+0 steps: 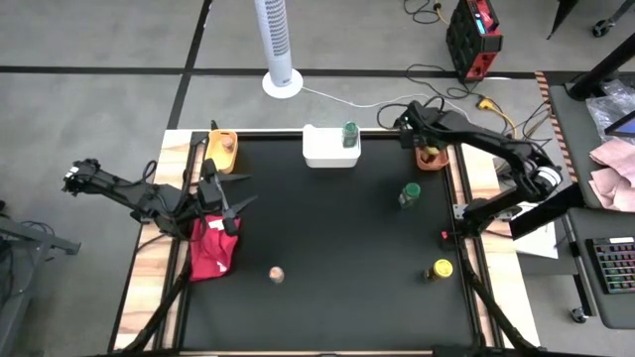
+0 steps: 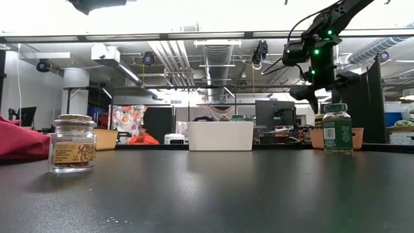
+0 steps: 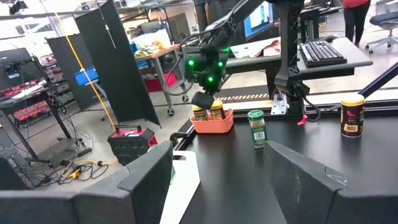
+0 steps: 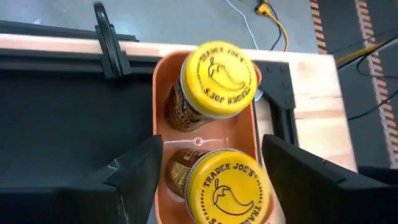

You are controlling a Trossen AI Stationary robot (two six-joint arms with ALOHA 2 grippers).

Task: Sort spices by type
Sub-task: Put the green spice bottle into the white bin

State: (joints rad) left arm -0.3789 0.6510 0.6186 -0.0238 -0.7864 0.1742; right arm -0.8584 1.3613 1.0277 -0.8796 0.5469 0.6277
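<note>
My right gripper (image 4: 211, 148) is open above the orange tray (image 4: 160, 93) at the table's far right corner. Its fingers stand on either side of the nearer of two yellow-lidded jars (image 4: 229, 186) without touching it; the second jar (image 4: 217, 78) stands upright beyond it. My left gripper (image 1: 226, 203) is open over the red cloth (image 1: 210, 250) at the left edge. On the table stand a green-lidded jar (image 1: 409, 194), a yellow-lidded jar (image 1: 441, 270) and a brown-lidded jar (image 1: 276, 274). Another green-lidded jar (image 1: 349, 134) sits in the white tray (image 1: 322, 154), and a brown-lidded one (image 1: 228, 142) in the yellow tray (image 1: 220, 159).
The three trays line the table's far edge. The red cloth lies crumpled at the left edge under my left gripper. A red clip (image 1: 444, 235) sits on the right rail. Beyond the table stand a white fan (image 1: 280, 45), cables and a desk with a keyboard (image 1: 607, 263).
</note>
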